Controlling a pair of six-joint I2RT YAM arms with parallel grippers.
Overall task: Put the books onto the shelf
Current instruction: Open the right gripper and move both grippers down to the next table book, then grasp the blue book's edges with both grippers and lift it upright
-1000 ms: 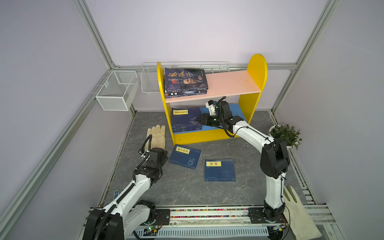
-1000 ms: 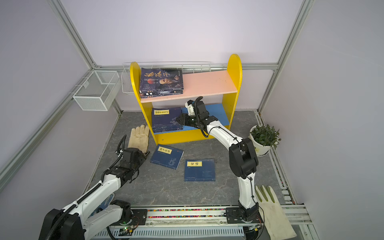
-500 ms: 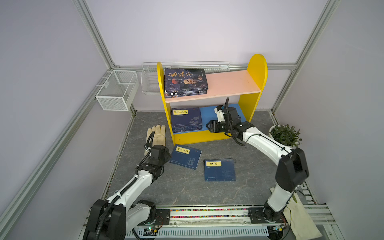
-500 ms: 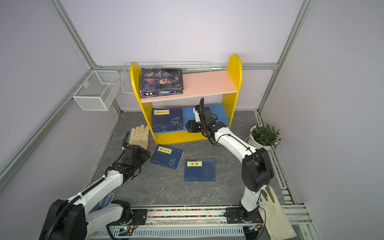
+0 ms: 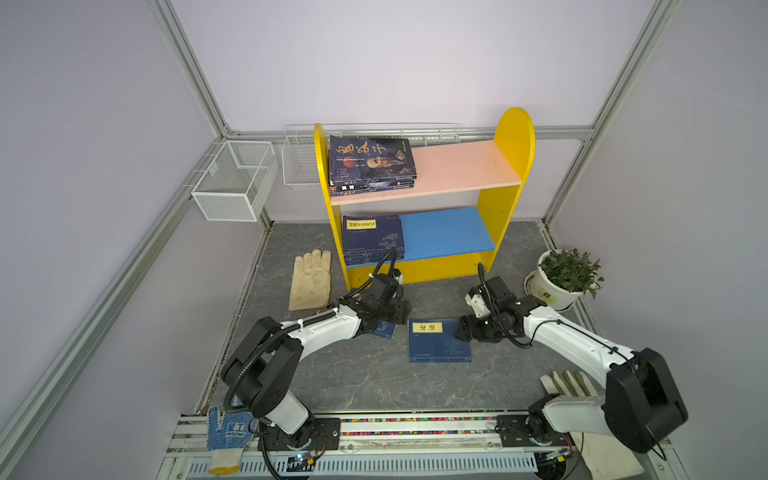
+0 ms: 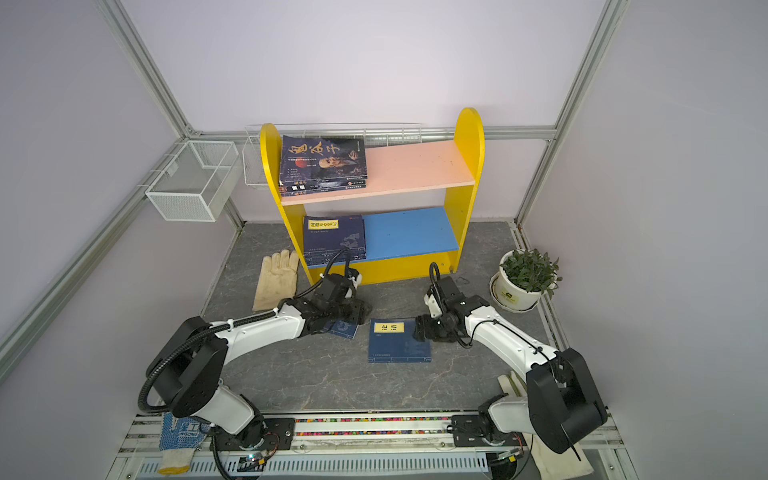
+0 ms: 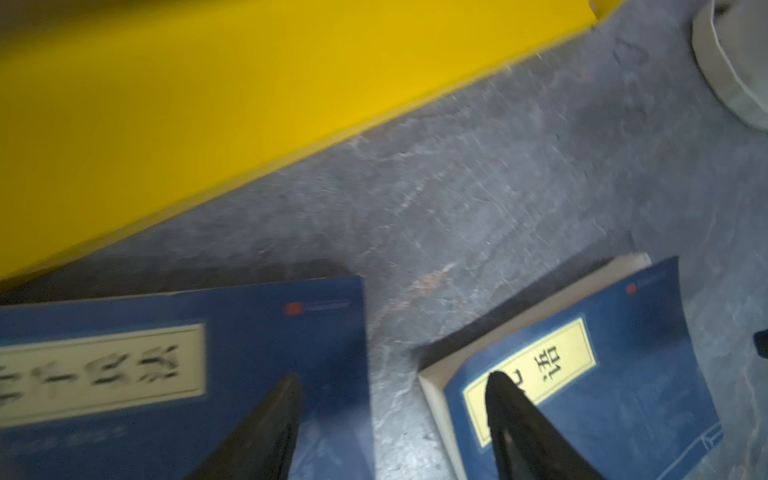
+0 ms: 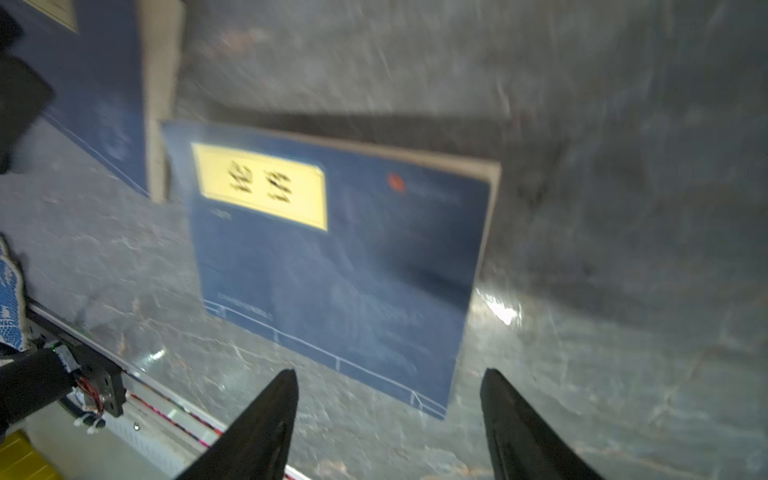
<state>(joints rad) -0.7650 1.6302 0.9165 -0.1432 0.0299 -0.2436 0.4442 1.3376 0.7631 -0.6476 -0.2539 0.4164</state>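
Lying flat on the table (image 5: 365,374), nearest of the lot: near navy book (image 5: 439,340), edges square to the shelf front, yellow label at its far-left corner, looks a bit longer left-right than near-far. Right pincer (image 8: 390,374) hovers low at the book's right edge, so the book lies just left of it. Jaws are spread wide w/ nothing btwn them; touching or not, can't tell. Both arms are about equally near the book, and the likely next move is closing on that right edge.

A bit farther + left: second navy book (image 6: 343,328), turned slightly, mostly hidden under left pincer (image 7: 393,378). That one is also wide open + empty, tips straddling the gap btwn the 2 books.

Farthest: shelf (image 5: 505,199). Navy stack (image 5: 372,239) sits at left of the blue board, dark paperbacks (image 5: 372,164) at left of the pink board. Right halves of both boards are bare.
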